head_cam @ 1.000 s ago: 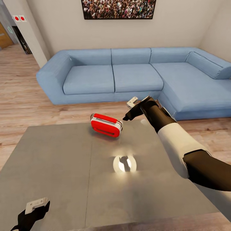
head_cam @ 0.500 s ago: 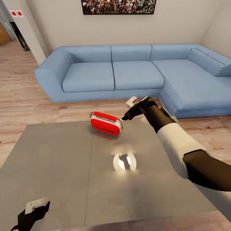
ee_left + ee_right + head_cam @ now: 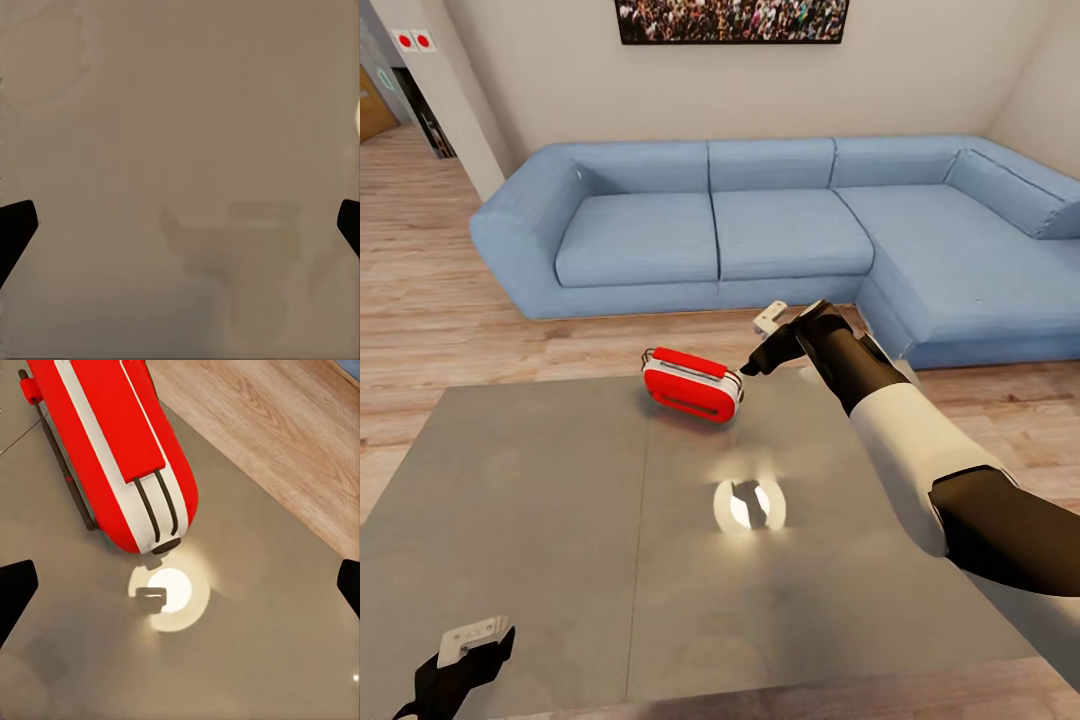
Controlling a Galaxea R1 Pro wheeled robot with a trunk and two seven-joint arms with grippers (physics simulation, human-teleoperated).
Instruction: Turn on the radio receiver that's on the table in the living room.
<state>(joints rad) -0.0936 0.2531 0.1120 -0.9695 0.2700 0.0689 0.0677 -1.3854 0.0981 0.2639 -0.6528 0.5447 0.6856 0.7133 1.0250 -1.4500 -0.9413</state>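
Living room: blue L-shaped sofa (image 3: 780,230) across the upper half of the head view, framed crowd picture (image 3: 730,20) at top centre, light plank floor (image 3: 420,300) around.

Table (image 3: 540,520): glossy grey top over the lower half of the frame, bright lamp reflection (image 3: 750,507) near its middle.

Right arm reaches in from the lower right toward frame centre. Right gripper (image 3: 760,350) sits just beside the right end of the radio receiver (image 3: 692,387); contact cannot be confirmed. In the right wrist view its dark fingertips (image 3: 16,585) sit at opposite frame edges, so it is spread wide and holds nothing.

Radio receiver: red, white trim, lying near the table's far edge, a little left of centre.

Left gripper (image 3: 465,655): lower left corner, low over the table, well apart from the radio. Fingertips (image 3: 15,225) likewise wide in its wrist view, nothing between them.

Progress, as judged: approach is done; the switch-on itself looks not yet done. No lit indicator visible. Dial not visible from here.
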